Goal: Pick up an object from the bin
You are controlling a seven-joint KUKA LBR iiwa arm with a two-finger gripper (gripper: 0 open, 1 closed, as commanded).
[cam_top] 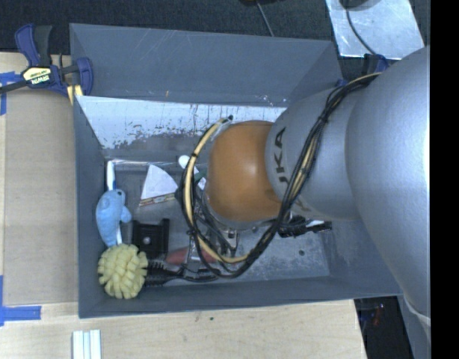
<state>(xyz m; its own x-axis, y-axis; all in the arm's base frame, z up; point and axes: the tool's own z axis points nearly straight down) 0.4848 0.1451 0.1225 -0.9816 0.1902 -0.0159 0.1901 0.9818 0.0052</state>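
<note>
My gripper (214, 239) reaches down under the arm's wrist, over the bin's lower middle. Just left of it lies a small black box (151, 236). A reddish-brown piece (177, 258) and a thin black item (168, 274) lie right at its lower left, partly hidden by cables. Above the box sits a clear packet with a white triangular sheet (156, 182).
A pale blue soft toy (110, 215) and a yellow knobbly ball (122, 271) lie along the bin's left wall, with a white stick (108, 176) above them. The arm with its orange cover hides the bin's middle and right.
</note>
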